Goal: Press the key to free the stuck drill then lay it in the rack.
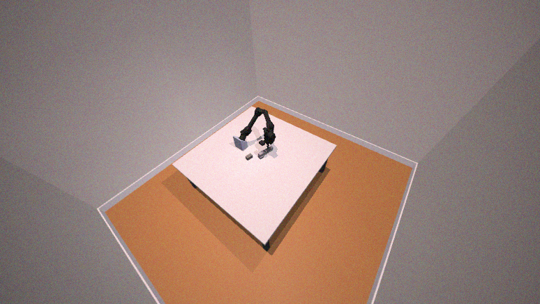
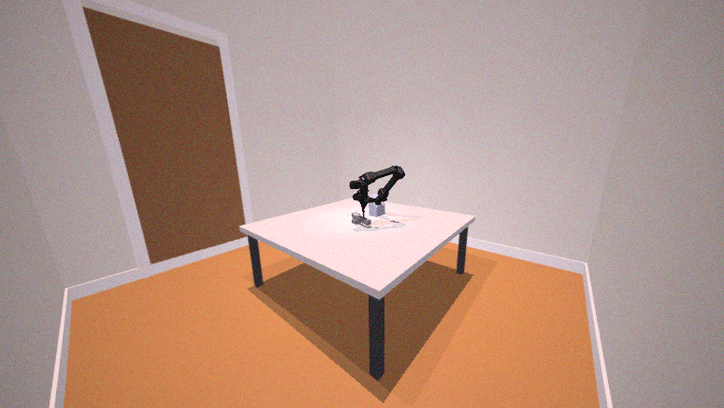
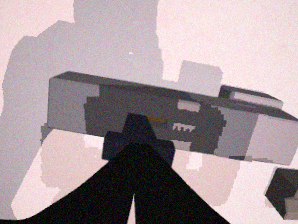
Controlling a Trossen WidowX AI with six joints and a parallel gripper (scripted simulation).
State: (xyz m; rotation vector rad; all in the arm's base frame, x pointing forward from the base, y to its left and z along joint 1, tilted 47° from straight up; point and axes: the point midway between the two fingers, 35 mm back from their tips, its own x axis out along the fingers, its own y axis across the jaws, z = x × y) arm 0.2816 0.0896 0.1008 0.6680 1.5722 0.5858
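- Hovering over the grey fixture block [image 3: 166, 119], the hand [image 3: 135, 156] is closed and empty; fingertips meet at the dark blue key [image 3: 137, 135]
- white bench [image 1: 260, 185] beneath

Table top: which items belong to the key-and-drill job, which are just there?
Job:
- grey block fixture holding the stuck drill
- dark blue key under the shut black pincer
- small grey box, possibly the rack; too small to tell

Just there:
- pale blue-grey arm base block
- white table

Grey block [image 3: 166, 116] directly under claw [image 3: 136, 163], small box [image 1: 248, 156] beside, apparently apart
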